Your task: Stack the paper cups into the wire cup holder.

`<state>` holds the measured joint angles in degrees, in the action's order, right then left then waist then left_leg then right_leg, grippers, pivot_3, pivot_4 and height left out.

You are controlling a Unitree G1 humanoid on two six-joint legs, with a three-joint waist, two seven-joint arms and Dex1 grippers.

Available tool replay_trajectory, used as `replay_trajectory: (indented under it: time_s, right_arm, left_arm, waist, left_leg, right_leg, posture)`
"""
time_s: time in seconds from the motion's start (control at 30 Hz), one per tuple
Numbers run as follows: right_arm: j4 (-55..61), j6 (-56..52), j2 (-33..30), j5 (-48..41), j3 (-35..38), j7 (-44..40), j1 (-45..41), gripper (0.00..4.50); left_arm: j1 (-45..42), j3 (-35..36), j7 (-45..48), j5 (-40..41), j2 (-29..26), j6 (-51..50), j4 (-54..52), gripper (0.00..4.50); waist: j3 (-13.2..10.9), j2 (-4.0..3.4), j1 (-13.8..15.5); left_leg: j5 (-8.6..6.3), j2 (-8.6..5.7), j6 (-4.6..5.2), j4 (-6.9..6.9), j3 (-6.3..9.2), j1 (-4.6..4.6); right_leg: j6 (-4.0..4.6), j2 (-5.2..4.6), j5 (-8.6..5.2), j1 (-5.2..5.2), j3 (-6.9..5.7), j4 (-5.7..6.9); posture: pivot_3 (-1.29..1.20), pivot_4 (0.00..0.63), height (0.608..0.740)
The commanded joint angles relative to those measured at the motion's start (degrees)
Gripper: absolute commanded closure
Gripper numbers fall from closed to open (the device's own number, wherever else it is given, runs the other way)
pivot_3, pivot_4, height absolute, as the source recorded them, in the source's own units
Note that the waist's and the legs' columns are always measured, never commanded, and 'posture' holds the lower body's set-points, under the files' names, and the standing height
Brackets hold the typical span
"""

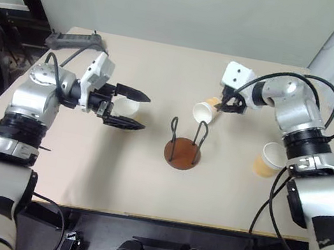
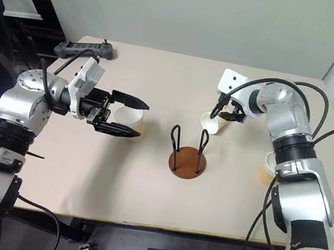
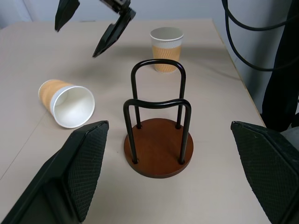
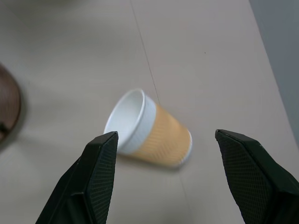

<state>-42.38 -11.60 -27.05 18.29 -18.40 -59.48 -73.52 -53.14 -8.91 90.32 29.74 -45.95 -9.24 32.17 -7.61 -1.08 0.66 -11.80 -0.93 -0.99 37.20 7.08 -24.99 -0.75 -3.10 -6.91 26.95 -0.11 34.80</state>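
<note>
Tipped paper cup (image 4: 148, 130), mouth toward wire cup holder (image 1: 184, 146)

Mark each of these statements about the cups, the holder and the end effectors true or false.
1. The wire cup holder has no cup in it. True.
2. All three paper cups stand upright. False: one cup lies on its side by the right end effector; another cup stands upright.
3. The right end effector is open above the tipped cup. True.
4. The left end effector grips a cup. False: it is open, with a cup on the table behind it.
</note>
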Motion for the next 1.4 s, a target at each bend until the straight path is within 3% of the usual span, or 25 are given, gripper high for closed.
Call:
replay_trajectory:
  time_s: [0.03,0.47,0.8,1.07,1.4]
  right_arm:
    - [3.2,-3.1,1.4,-1.7,2.1,2.3,-0.8,1.11]
    - [11.4,-7.5,4.5,-0.2,-0.8,7.4,7.2,1.11]
    - [10.4,-5.7,5.7,1.3,-1.9,11.6,8.2,1.11]
    - [7.2,-1.2,3.8,3.6,-2.8,13.0,7.6,1.11]
    - [6.4,0.4,-1.0,3.9,-3.1,8.2,7.9,1.11]
  left_arm:
    - [-2.1,1.8,2.2,0.2,-0.5,-0.6,-1.3,0.0]
    - [-2.8,1.4,2.2,-0.2,0.0,0.4,-0.2,0.0]
    - [-3.4,0.5,2.2,0.4,-0.1,3.2,2.8,0.0]
    - [-3.6,0.2,2.2,0.7,-0.2,4.0,3.5,0.0]
    - [-4.1,0.2,2.2,0.7,-0.5,3.6,3.5,0.0]
  waist:
    - [0.0,0.0,0.0]
    - [0.0,0.0,0.1]
    - [0.0,0.0,0.1]
    - [0.0,0.0,0.1]
    - [0.0,0.0,0.2]
  left_leg:
    - [0.0,0.0,-0.01,-0.01,0.0,0.0]
    - [-0.01,0.0,-0.04,-0.03,0.0,0.01]
    - [0.0,0.01,-0.05,-0.02,0.0,0.02]
    - [-0.01,0.0,-0.05,-0.02,0.0,0.0]
    - [-0.01,0.01,-0.05,-0.03,0.0,0.0]
  right_leg:
    - [0.0,0.0,0.0,0.01,0.0,0.0]
    - [0.01,0.0,0.0,0.03,-0.01,0.04]
    - [0.03,0.0,0.02,0.04,-0.01,0.04]
    - [0.03,0.0,0.02,0.03,-0.01,0.02]
    - [0.02,0.0,0.02,0.03,-0.01,0.03]
  posture:
    - [0.0,0.15,0.74]
    - [0.0,0.15,0.74]
    - [0.0,0.15,0.74]
    - [0.0,0.15,0.74]
    - [0.0,0.15,0.74]
